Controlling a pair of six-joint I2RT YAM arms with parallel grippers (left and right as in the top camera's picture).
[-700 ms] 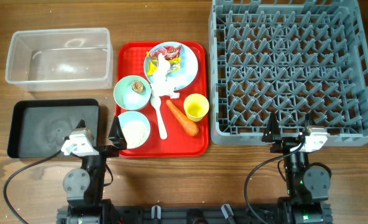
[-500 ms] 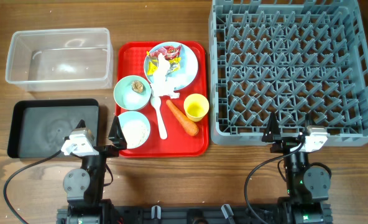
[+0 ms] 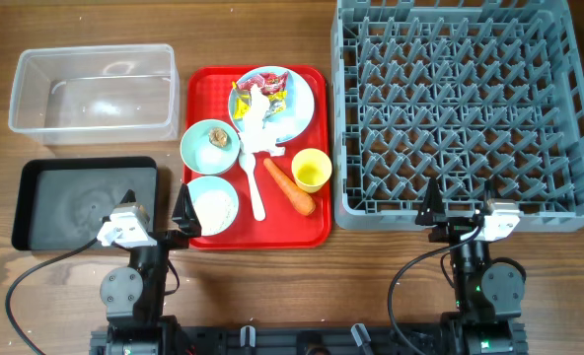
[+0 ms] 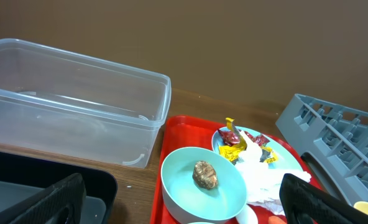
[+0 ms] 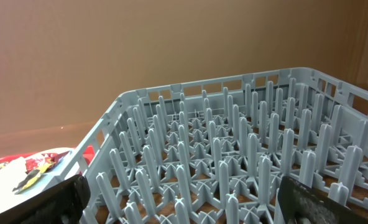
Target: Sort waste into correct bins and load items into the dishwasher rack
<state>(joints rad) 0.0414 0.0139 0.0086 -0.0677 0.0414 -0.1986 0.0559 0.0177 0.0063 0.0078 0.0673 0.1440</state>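
Note:
On the red serving tray (image 3: 312,225) sit a light blue plate (image 3: 298,116) with crumpled tissue (image 3: 257,110) and wrappers (image 3: 277,87), a bowl (image 3: 194,148) with a brown lump (image 3: 217,136), a bowl of rice (image 3: 214,207), a white spoon (image 3: 254,185), a carrot (image 3: 289,186) and a yellow cup (image 3: 312,170). The grey dishwasher rack (image 3: 450,99) holds nothing. My left gripper (image 3: 155,212) stands open at the tray's near left corner. My right gripper (image 3: 462,211) stands open at the rack's near edge. Both are empty.
The clear tub (image 3: 93,94) lies at the far left and the black tray (image 3: 75,202) sits in front of it; nothing is in either. In the left wrist view the lump bowl (image 4: 178,180) lies just ahead between the fingers.

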